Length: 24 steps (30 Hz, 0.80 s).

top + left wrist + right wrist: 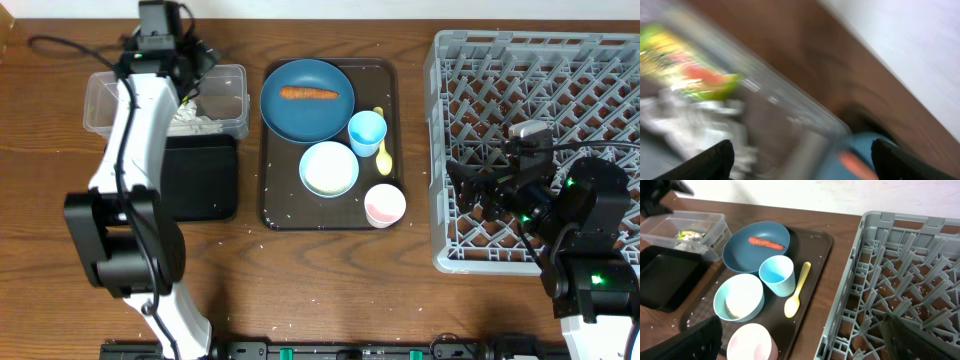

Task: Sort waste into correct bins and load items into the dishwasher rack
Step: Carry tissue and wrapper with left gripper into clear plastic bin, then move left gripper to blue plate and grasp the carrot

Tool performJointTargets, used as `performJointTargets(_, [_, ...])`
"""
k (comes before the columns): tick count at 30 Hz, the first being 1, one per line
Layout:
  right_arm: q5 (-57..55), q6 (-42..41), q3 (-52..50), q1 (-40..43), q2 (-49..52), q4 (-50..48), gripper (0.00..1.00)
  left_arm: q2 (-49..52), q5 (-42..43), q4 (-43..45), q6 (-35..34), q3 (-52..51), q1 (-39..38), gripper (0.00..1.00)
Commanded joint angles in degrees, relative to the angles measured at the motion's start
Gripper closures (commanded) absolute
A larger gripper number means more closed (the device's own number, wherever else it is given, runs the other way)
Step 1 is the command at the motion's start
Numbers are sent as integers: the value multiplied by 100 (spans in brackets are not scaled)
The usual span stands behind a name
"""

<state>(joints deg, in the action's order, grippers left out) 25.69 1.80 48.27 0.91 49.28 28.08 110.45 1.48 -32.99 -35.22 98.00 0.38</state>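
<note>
wrapper [690,70] in tub [790,107], just behind and left of l end effector [801,152].

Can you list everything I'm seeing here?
Rack: one, grey, right.
Serving tray: one, brown, centre.
Plate: one, dark blue, serving tray.
Carrot: one, orange, on plate.
Blue cup: one, light blue, serving tray.
Pink cup: one, pinkish-white, serving tray.
Bowl: one, pale, serving tray.
Spoon: one, yellow, beside blue cup.
Tub: one, clear, left.
Wrapper: one, yellow-green, in tub.
Paper: one wad, white, in tub.
Black tray: one, black, beside tub.
Left gripper: one, black, open over tub.
Right gripper: one, black, open over rack.
</note>
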Motion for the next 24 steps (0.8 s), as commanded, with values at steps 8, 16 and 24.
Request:
performJointTargets(8, [-20, 61, 122, 57, -13, 72, 1, 101, -114, 485, 957, 210, -1744, 5])
performJointTargets(16, [-20, 61, 122, 57, -13, 321, 1, 1115, -262, 1132, 173, 210, -1947, 5])
performJointTargets(24, [-20, 61, 122, 57, -13, 350, 1, 1838, -260, 1126, -304, 210, -1945, 7])
